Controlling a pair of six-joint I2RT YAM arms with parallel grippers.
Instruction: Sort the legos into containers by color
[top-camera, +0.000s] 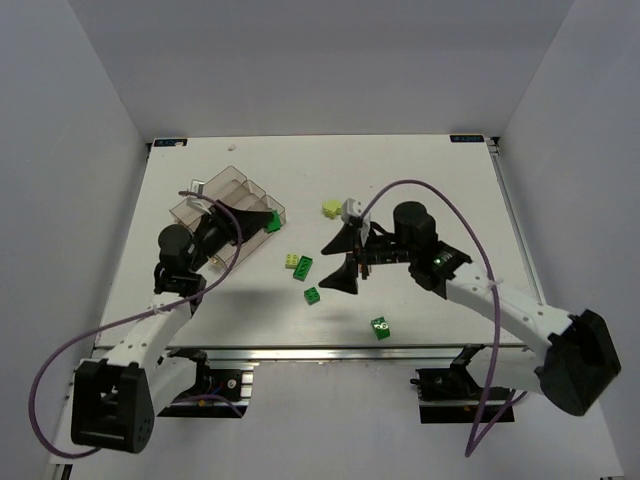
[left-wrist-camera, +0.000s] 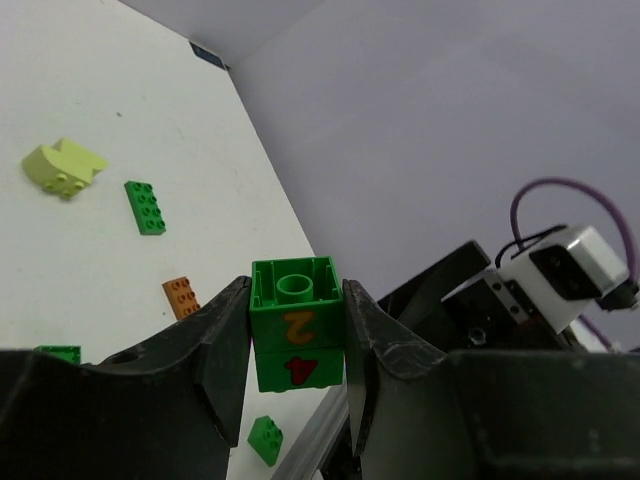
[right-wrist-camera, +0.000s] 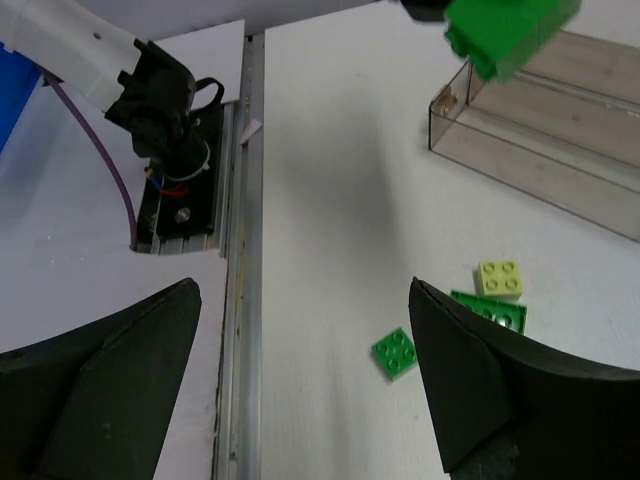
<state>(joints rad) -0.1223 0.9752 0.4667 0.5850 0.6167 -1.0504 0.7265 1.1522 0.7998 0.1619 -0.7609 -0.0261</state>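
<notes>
The left gripper (left-wrist-camera: 297, 300) pinches a green brick (left-wrist-camera: 296, 345) tight on both sides so it will not fall. The brick hangs above the right corner of the clear tray (top-camera: 215, 195), likely to pass to the right gripper. The right gripper (right-wrist-camera: 305, 380) is spread wide and holds nothing. A small green brick (right-wrist-camera: 397, 352) and a yellow brick (right-wrist-camera: 498, 278) lie on the desk (right-wrist-camera: 330, 200) just beside it.

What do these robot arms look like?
The left arm and right arm have white links with black joints and bases. A purple cable loops along each. Their fingers are broad, black, curved wedges.
</notes>
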